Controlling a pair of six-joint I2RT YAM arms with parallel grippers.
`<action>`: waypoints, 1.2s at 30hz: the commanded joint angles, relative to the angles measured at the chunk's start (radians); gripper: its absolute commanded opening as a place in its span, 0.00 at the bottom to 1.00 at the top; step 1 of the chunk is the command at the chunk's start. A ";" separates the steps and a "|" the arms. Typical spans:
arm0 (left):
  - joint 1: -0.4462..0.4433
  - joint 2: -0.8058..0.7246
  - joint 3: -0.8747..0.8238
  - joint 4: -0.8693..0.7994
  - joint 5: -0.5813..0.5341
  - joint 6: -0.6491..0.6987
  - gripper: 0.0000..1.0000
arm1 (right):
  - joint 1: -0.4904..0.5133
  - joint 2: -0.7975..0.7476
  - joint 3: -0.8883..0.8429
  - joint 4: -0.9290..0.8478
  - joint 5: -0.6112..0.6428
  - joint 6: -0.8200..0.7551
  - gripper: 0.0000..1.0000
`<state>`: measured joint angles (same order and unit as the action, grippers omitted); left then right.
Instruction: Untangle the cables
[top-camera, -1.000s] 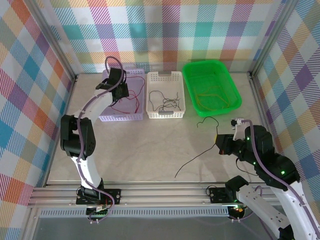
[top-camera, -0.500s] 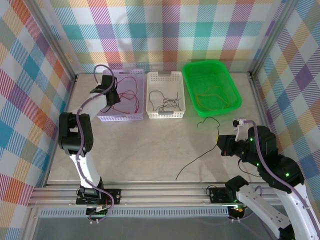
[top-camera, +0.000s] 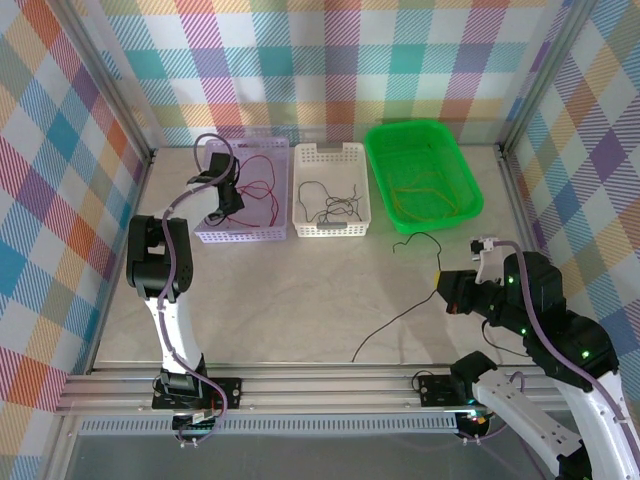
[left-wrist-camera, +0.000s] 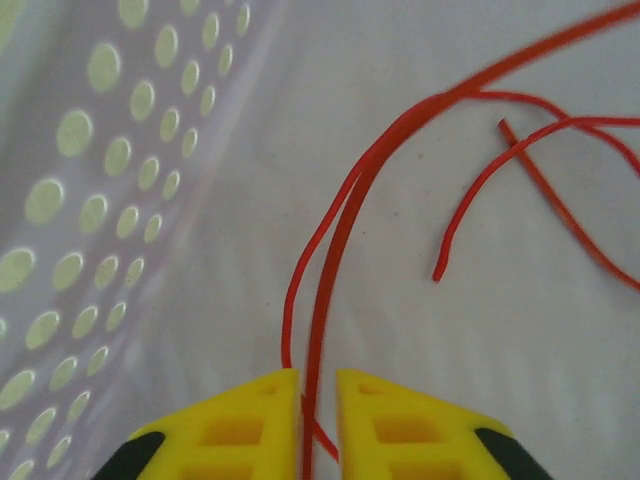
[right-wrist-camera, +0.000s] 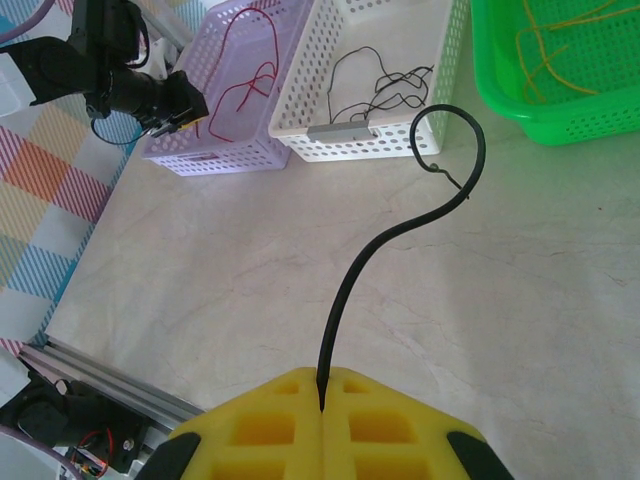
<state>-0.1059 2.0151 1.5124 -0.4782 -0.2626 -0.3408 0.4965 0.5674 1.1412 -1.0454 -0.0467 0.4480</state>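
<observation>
Since a second ago, the left arm has drawn its wrist back toward the near left part of the lilac basket (top-camera: 240, 237), and the right arm has barely moved.

Nearest, the right arm folds high over the right side of the table (top-camera: 300, 300). The right gripper (right-wrist-camera: 322, 382) has its yellow tips pressed together on a black cable (right-wrist-camera: 336, 315). That wire rises from the seam between the tips, curves away and ends in a hooked loop. From above, its other part trails across the bare tabletop toward the near middle.

Farther off, the left arm stretches up and forward, and the left gripper (left-wrist-camera: 318, 385) points down into the lilac basket. Its tips stand slightly parted, and a strand of the red cables (left-wrist-camera: 330, 270) runs through the gap. The other red strands lie curled on the basket floor.

Beside it, the white basket (top-camera: 331, 232) holds thin black wires (top-camera: 330, 205), and the green tray (top-camera: 375, 150) holds orange-yellow wires (top-camera: 425, 205).
</observation>
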 joint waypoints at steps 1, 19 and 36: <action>0.008 -0.026 0.041 -0.031 0.021 -0.015 0.27 | -0.006 0.001 0.020 -0.028 -0.026 0.007 0.00; 0.008 -0.282 0.129 -0.098 0.102 -0.009 0.81 | -0.006 0.024 0.063 -0.062 -0.055 0.024 0.00; -0.001 -1.046 -0.520 0.190 -0.013 -0.051 1.00 | -0.006 0.024 0.076 -0.076 -0.051 0.022 0.00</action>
<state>-0.1062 1.0504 1.0779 -0.3782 -0.2066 -0.3859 0.4965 0.5926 1.1809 -1.1027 -0.1059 0.4740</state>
